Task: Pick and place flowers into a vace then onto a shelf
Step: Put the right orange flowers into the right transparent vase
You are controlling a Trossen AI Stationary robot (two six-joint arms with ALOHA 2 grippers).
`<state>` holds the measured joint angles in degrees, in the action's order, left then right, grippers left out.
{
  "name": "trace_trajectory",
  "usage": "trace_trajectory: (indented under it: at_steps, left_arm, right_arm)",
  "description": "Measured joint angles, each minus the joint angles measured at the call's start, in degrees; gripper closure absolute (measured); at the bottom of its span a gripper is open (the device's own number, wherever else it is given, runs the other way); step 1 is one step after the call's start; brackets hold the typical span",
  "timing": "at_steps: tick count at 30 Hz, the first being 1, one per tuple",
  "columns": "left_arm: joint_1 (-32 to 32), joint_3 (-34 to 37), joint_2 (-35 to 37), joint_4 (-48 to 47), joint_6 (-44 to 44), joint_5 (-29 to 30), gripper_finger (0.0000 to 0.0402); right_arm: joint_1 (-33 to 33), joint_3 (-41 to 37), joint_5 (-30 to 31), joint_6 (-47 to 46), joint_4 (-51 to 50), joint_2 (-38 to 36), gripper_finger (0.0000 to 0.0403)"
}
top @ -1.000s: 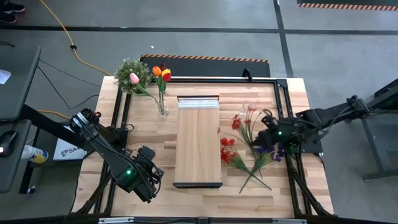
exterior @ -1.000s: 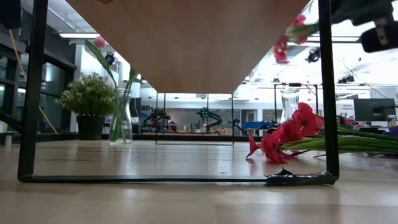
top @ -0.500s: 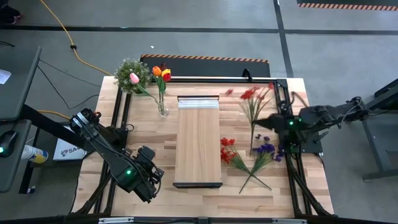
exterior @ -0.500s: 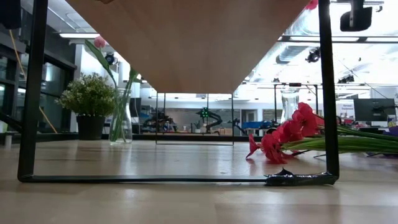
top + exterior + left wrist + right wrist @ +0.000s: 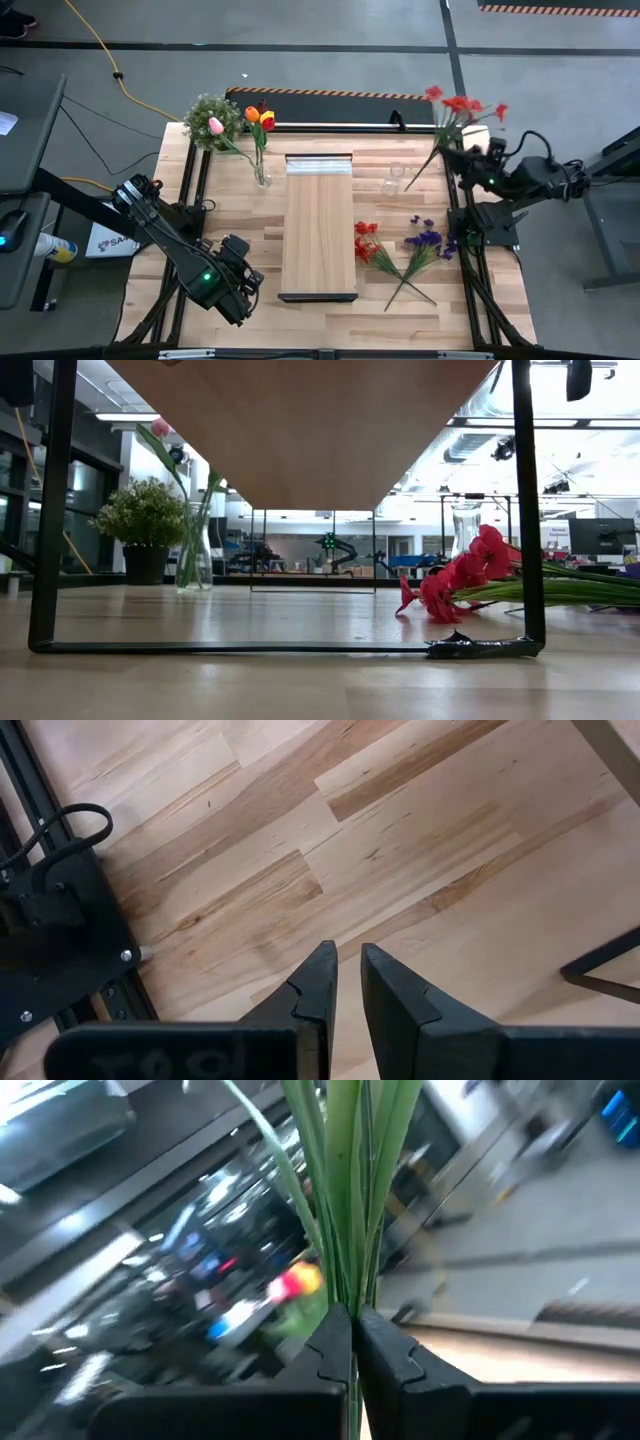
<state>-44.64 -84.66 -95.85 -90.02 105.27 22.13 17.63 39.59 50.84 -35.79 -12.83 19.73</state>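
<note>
The right claw (image 5: 470, 160), pinched shut on a red spray's (image 5: 455, 108) stems, holds it aloft beyond the bench's far right corner, stem end slanting toward the nearby empty vase (image 5: 393, 178)

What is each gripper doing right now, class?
Left gripper: nearly closed, empty, over the table.
Right gripper: shut on red flower spray.

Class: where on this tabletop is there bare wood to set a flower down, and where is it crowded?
Bare: between the vase and the left gripper; also the shelf top. Crowded: right of the shelf, where the red spray, purple spray and empty glass vase lie.
</note>
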Motion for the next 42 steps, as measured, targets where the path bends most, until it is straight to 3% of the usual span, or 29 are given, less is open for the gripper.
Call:
trace_trajectory:
  at_steps: [7, 13, 29, 42]
  left_arm:
    - [0.00, 0.00, 0.00, 0.01, 0.02, 0.00, 0.0316]
    - [-0.01, 0.00, 0.00, 0.00, -0.64, -0.93, 0.0316]
    - [-0.04, 0.61, 0.00, 0.17, -3.24, -2.23, 0.0316]
    - [-4.15, 11.39, -0.02, 0.45, 15.37, -13.20, 0.0316]
  right_arm:
    - [0.00, 0.00, 10.07, 15.74, 4.71, -0.66, 0.0402]
    - [-0.01, 0.00, 16.27, 23.07, 5.43, -0.60, 0.0402]
    - [-0.02, 0.00, 22.66, 27.44, 4.96, 5.49, 0.0402]
    - [-0.20, 0.00, 31.04, 31.52, 3.01, 8.06, 0.0402]
